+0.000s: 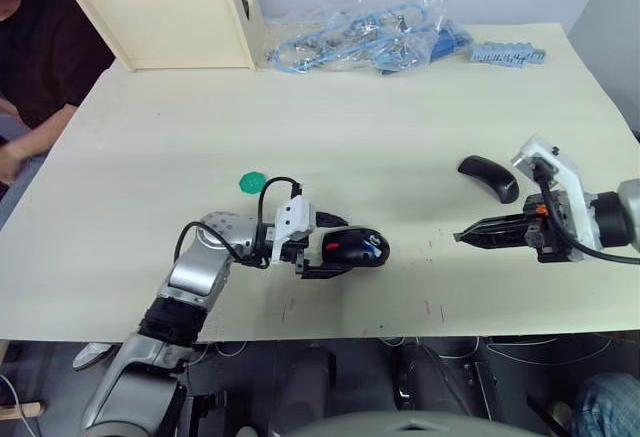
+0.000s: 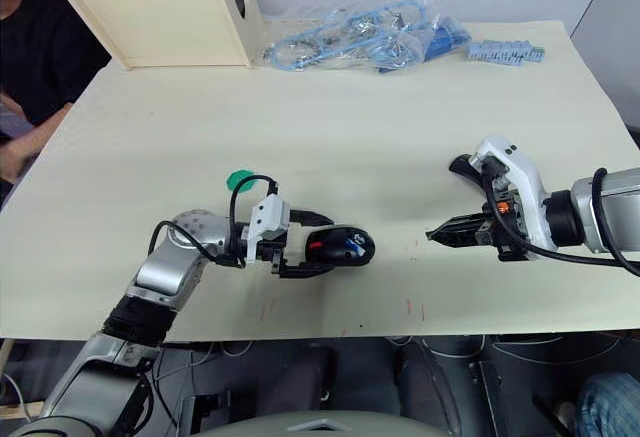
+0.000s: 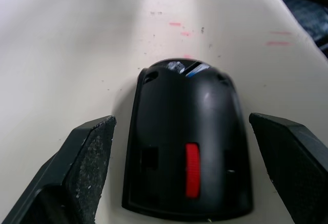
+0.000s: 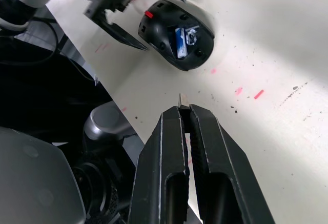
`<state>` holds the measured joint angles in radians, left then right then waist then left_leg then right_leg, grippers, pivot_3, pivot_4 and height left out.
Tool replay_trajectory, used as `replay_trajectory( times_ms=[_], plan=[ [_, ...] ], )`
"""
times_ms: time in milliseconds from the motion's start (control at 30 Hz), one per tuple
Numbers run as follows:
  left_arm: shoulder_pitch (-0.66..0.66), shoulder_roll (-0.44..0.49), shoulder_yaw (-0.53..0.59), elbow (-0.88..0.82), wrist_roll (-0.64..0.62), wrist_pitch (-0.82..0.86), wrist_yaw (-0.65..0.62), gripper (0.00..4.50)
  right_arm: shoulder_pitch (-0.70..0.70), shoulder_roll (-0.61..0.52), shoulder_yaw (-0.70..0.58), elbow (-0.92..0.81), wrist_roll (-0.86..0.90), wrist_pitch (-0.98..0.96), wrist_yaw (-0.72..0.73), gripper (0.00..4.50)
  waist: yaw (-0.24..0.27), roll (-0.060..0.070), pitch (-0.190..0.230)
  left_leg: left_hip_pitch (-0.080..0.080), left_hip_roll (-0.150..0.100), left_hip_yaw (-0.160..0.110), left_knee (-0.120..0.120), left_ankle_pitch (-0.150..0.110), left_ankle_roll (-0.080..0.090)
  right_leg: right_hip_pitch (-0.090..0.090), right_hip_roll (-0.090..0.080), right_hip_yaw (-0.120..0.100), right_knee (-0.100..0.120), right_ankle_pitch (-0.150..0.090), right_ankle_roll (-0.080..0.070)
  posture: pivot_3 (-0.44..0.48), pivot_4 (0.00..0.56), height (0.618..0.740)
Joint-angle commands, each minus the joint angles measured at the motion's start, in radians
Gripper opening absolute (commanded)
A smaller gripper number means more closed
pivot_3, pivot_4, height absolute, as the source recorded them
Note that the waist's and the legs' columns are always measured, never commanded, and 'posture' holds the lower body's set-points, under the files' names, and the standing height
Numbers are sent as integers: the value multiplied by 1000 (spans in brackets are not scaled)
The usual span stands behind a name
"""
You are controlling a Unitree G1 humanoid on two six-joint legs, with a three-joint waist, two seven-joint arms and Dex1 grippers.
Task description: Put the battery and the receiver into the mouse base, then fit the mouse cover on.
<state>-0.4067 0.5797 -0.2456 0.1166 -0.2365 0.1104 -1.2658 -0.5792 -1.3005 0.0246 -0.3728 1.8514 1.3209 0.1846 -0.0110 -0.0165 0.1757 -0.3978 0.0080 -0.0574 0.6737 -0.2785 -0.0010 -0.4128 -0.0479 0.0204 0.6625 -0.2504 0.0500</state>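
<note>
While left gripper (image 1: 335,253) gapes around mouse base (image 1: 355,248), right gripper (image 4: 185,106) pinches small receiver (image 4: 183,100).

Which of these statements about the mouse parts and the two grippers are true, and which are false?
1. The left gripper is open, with one finger on each side of the mouse base. True.
2. The mouse cover is already fitted on the base. False: it lies on the table apart from the base, near the right arm.
3. The battery sits inside the base. True: a blue cylinder lies in the compartment.
4. The right gripper is wide open. False: its fingers are closed on a small thin piece at their tips.
5. The green disc lies inside the base. False: it lies on the table beside the left arm.
</note>
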Motion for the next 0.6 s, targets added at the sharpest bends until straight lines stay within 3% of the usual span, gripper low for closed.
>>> replay_trajectory(
  times_ms=[33, 600],
  plan=[
    [-25, -4, -13, -2, 22, -27, -6, 4448, 0, -24, -24, -16, 30, -29, -6, 0, 0, 0, 0, 0, 0, 0, 0, 0, 0, 0, 0, 0, 0, 0, 0, 0, 150, 740],
    [-69, -27, -45, -74, 39, 45, 5, 4448, 9, -15, -1, -32, 44, -71, -30, 0, 0, 0, 0, 0, 0, 0, 0, 0, 0, 0, 0, 0, 0, 0, 0, 0, 150, 740]
  ],
)
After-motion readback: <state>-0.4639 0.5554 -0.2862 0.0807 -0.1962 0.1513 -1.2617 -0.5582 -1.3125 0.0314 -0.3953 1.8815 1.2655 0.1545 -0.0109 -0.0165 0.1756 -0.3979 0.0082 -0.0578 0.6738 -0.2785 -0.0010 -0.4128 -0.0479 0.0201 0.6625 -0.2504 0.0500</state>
